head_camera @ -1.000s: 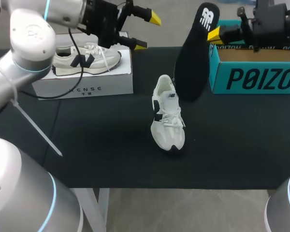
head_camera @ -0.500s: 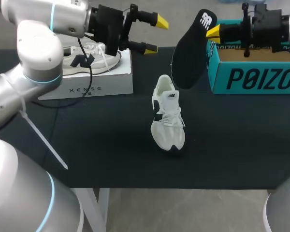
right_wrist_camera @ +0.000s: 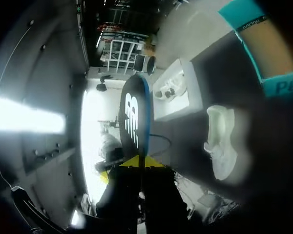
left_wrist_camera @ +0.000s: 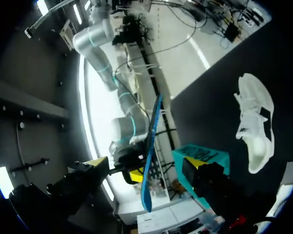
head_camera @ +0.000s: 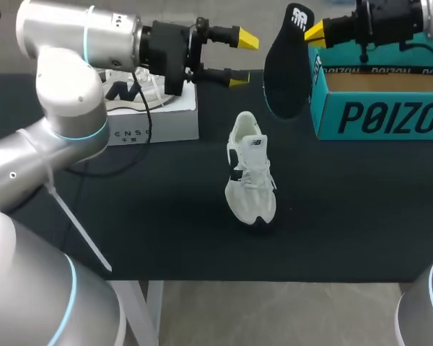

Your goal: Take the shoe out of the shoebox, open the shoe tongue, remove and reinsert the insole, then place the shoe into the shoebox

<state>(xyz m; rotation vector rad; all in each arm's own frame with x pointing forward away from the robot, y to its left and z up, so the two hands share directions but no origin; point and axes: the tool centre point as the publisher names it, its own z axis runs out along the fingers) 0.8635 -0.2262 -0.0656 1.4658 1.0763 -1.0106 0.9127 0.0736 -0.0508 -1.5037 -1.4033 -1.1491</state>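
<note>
One pale grey-white lace-up sneaker (head_camera: 250, 171) lies nearest, toe toward the robot, in the middle of the black cloth-covered table (head_camera: 130, 216), outside its box. It looks light and soft in the upper but firm at the sole, so I judge the heel collar or the sidewalls the safest hold.

Beyond it hangs the thin black foam insole (head_camera: 283, 72), toe end down and clear of the table. The right gripper (head_camera: 316, 32) pinches its heel end between its yellow tips. The insole should be very light and floppy. Held at one end it will sway and bend, so a second hold near the middle or toe would steady it for feeding back in.

The left gripper (head_camera: 242, 58) hovers just beside the insole with its jaws spread and nothing in them.

Farthest stand the teal cardboard shoebox (head_camera: 375, 119), open, on the right, and a white box (head_camera: 159, 122) on the left.

Against a second ago, the insole has moved away from the robot, its toe well above the table now, and the left gripper has come across from over the white box toward it. The sneaker has not shifted.
</note>
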